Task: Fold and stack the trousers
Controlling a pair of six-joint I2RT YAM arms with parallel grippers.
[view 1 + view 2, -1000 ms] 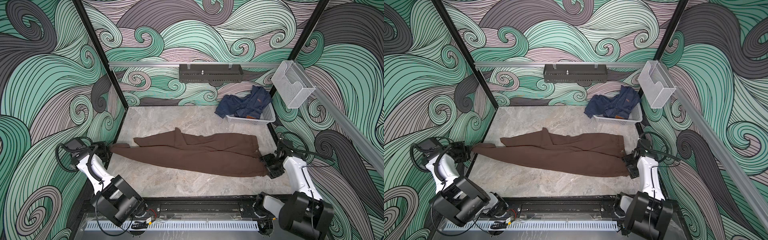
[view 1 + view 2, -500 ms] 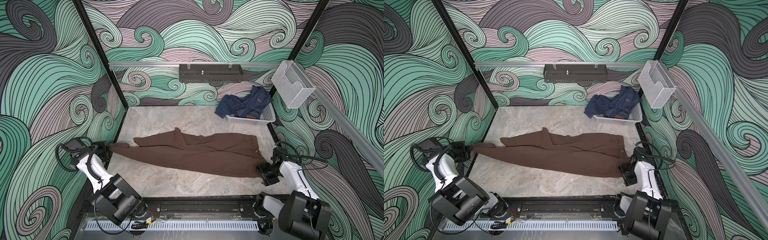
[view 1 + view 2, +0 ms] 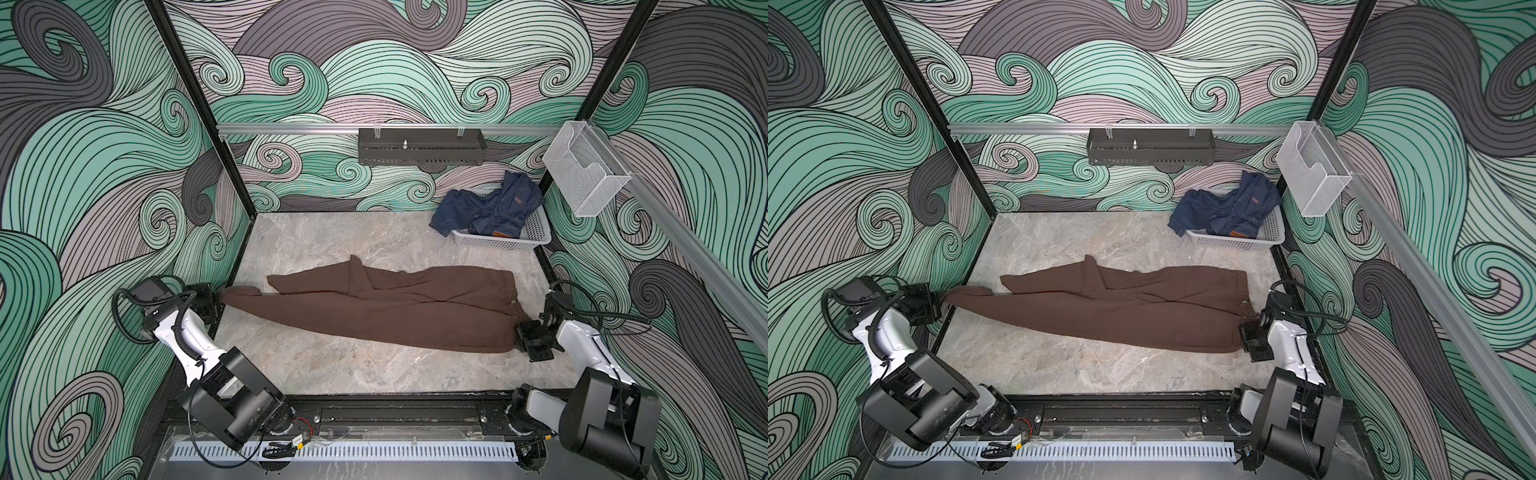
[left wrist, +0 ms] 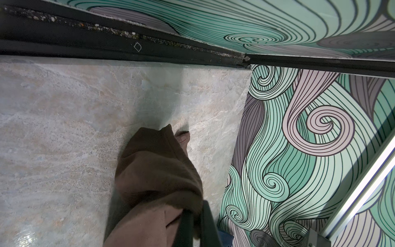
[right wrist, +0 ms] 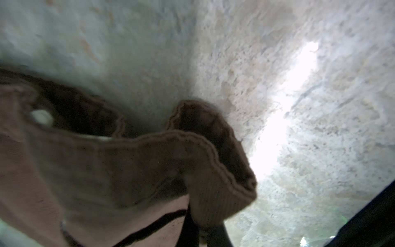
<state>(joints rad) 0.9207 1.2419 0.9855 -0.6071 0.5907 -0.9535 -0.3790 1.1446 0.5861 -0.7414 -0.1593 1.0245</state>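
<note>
The dark brown trousers [image 3: 395, 311] [image 3: 1121, 316] lie stretched across the marble table, leg ends at the left and waistband at the right. My left gripper [image 3: 218, 301] [image 3: 940, 301] is at the table's left edge, shut on a leg end. In the left wrist view its gripper [image 4: 195, 224] pinches bunched brown trousers [image 4: 154, 171]. My right gripper [image 3: 521, 332] [image 3: 1244, 332] is at the waistband's near right corner. The right wrist view shows that gripper [image 5: 203, 231] shut on the ribbed waistband [image 5: 213, 192].
A white basket [image 3: 536, 232] [image 3: 1271, 232] holding dark blue denim garments [image 3: 494, 208] stands in the back right corner. A black shelf [image 3: 419, 151] hangs on the back rail and a wire-mesh holder [image 3: 582, 178] on the right rail. Patterned walls enclose the table [image 3: 332, 365].
My right gripper has shifted slightly along the waistband corner and shut on it. The left gripper has kept its hold and place.
</note>
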